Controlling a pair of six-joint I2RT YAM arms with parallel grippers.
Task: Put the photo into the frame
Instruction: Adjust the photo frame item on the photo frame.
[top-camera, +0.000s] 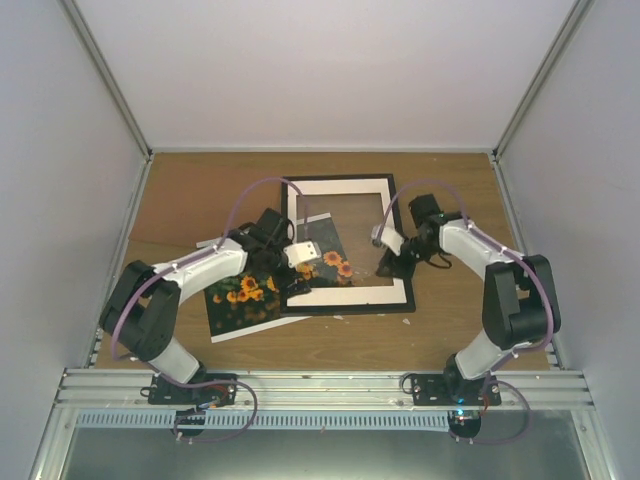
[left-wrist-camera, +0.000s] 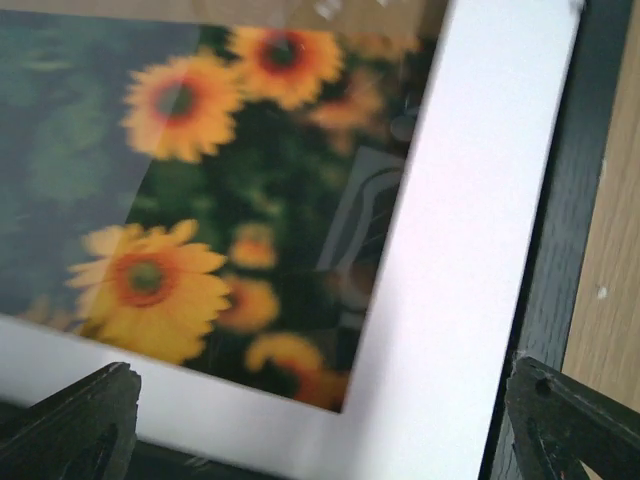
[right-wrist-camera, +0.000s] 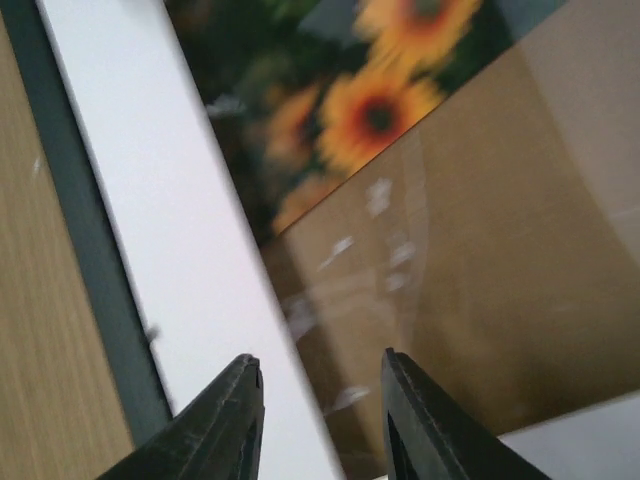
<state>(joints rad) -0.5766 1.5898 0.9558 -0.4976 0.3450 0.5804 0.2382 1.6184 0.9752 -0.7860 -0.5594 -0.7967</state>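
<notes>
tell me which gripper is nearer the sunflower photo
Left. The left gripper is right above the photo at the left side of the frame; the right gripper is above its right side, short of the photo.

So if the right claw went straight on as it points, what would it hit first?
Probably the white mat, at its inner edge beside the clear pane; the right gripper points down there, though depth is unclear.
</notes>
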